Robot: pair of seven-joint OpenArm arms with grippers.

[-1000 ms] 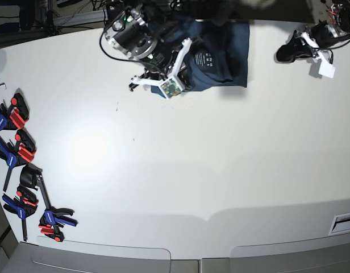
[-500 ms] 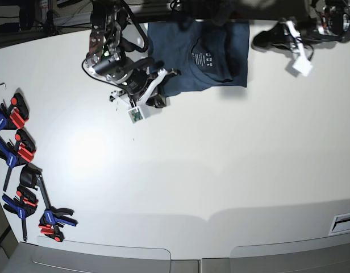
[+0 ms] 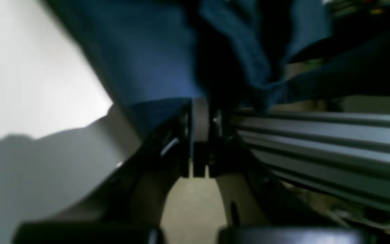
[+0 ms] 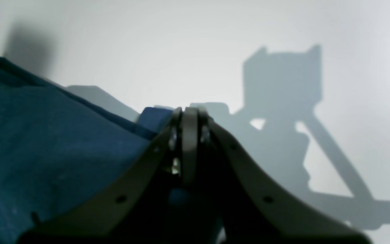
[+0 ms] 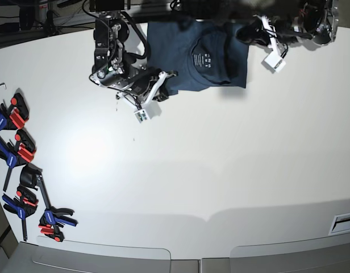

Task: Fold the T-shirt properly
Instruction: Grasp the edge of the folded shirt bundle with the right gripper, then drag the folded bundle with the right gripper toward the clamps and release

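On my base view the T-shirt (image 5: 212, 57) lies folded into a rough dark-blue square at the far edge of the white worktop (image 5: 192, 165), its small white neck label (image 5: 201, 58) facing up near the middle of the cloth. Part of the fabric runs over the far edge, where I lose it in shadow.

My right gripper (image 5: 163, 79) sits at the shirt's lower corner on the left of that view. Through its wrist camera I see the fingers (image 4: 190, 135) pressed together, with a small flap of blue cloth (image 4: 152, 120) right against their tips — I cannot tell whether that flap is pinched between them or only lying beside them. The rest of the shirt (image 4: 46, 135) spreads out to the left of the fingers, and the arm's shadow falls on bare worktop to the right.

My left gripper (image 5: 249, 31) is at the shirt's far corner on the other side. Its wrist view is dim and blurred, but the fingers (image 3: 200, 118) look closed, their tips up against hanging blue fabric (image 3: 154, 61) — a grip on it I cannot confirm. A grey ridged metal rail (image 3: 317, 135) runs beside them.

Blue and red clamps (image 5: 19, 148) lie along the worktop's left edge, well apart from the shirt.
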